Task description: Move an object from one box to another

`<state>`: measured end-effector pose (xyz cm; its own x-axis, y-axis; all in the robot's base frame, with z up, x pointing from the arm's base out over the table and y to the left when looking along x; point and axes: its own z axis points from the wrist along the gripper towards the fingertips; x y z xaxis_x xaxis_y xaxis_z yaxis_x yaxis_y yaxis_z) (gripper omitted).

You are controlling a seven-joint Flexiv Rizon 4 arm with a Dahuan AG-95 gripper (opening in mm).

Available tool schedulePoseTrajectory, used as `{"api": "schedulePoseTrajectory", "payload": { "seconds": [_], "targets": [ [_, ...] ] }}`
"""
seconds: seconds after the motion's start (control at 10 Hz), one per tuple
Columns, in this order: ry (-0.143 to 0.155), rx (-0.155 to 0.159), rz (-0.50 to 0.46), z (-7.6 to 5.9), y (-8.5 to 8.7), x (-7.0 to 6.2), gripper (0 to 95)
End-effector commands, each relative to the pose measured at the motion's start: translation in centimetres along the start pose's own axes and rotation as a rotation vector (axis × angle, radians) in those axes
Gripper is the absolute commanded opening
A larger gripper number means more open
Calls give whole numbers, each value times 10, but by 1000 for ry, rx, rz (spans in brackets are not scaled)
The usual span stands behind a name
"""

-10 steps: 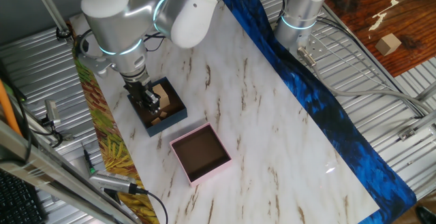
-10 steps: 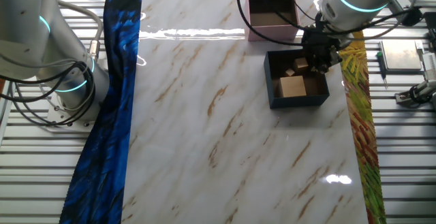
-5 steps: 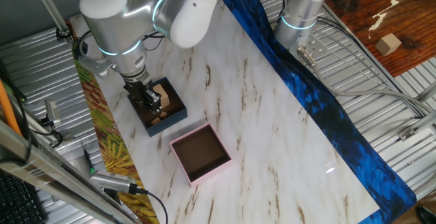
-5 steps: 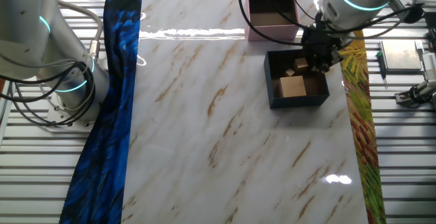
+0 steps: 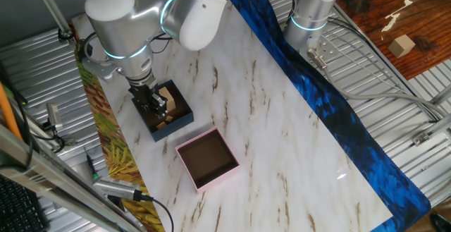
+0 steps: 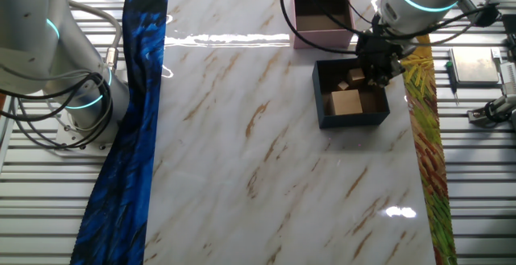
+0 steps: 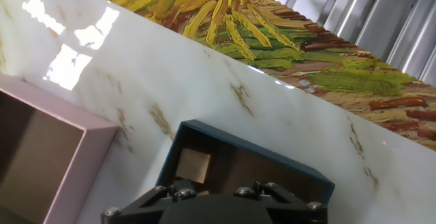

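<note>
The dark navy-blue box (image 5: 180,121) stands near the table's edge with wooden blocks inside: a large one, a medium one and a small one (image 6: 356,76). My gripper (image 5: 155,107) reaches down into this box on its side nearest the yellow patterned strip, beside the blocks; it also shows in the other fixed view (image 6: 377,73). Its fingertips are hidden by the hand, so the jaws cannot be read. In the hand view the navy box (image 7: 245,144) and one block (image 7: 194,165) show above the gripper's body. The pale pink box (image 5: 187,167) stands empty next to the navy one, and also shows in the other fixed view (image 6: 322,38) and the hand view (image 7: 75,176).
A yellow-green patterned strip (image 5: 106,137) runs along the table edge by the boxes. A blue cloth strip (image 5: 331,108) lies along the opposite edge. A second robot base (image 6: 56,64) stands beyond it. A loose wooden block (image 5: 402,45) lies off the table.
</note>
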<state>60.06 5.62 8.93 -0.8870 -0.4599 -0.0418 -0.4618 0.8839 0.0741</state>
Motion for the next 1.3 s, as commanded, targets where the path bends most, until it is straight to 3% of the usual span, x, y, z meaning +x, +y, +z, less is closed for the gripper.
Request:
{"api": "schedulePoseTrajectory", "payload": {
  "seconds": [0.1,0.4,1.3],
  "targets": [
    [4,0,1,-3,0,4,380],
    [-3,0,2,4,-3,6,380],
    [-1,12,9,4,-4,7,380]
  ]
}}
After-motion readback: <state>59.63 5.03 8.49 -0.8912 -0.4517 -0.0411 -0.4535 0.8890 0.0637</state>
